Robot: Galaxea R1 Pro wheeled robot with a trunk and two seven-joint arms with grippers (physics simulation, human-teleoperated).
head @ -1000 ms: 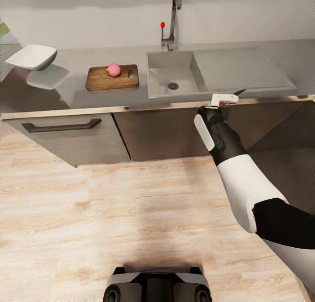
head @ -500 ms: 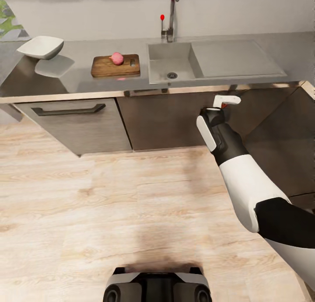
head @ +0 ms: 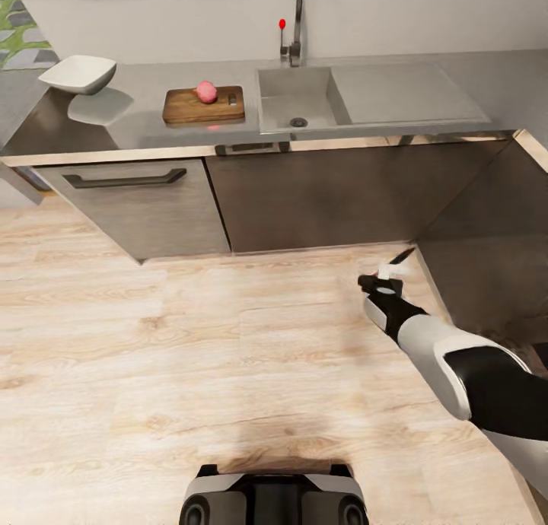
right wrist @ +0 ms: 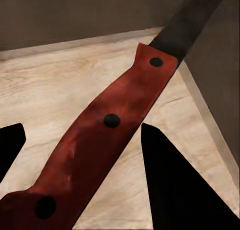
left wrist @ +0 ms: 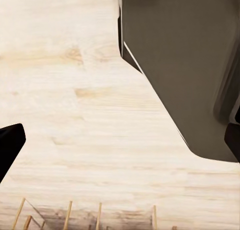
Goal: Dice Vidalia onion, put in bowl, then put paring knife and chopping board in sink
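Observation:
The pinkish Vidalia onion (head: pixel 205 91) rests on the brown chopping board (head: pixel 183 111), which lies on the grey countertop (head: pixel 144 125) just left of the sink (head: pixel 283 82). The white bowl (head: pixel 78 74) stands at the counter's far left. My right gripper (head: pixel 389 274) hangs low over the floor in front of the cabinets, shut on the paring knife (head: pixel 401 258). Up close, the red riveted handle (right wrist: pixel 110 135) lies between the black fingers (right wrist: pixel 170 185), the dark blade (right wrist: pixel 192 20) pointing away. My left gripper (left wrist: pixel 120 145) is open above the wooden floor.
A chrome faucet (head: pixel 297 15) with a red-tipped lever (head: pixel 282 24) rises behind the basin, and a flat drainboard (head: pixel 403 103) lies to its right. Dark cabinets (head: pixel 320 198) with a drawer handle (head: pixel 125 179) front the counter. A cabinet corner (head: pixel 487 281) juts out at the right. My base (head: pixel 274 498) shows below.
The view has pulled back from the counter. My right arm has dropped from the counter's edge down toward the floor, still holding the knife.

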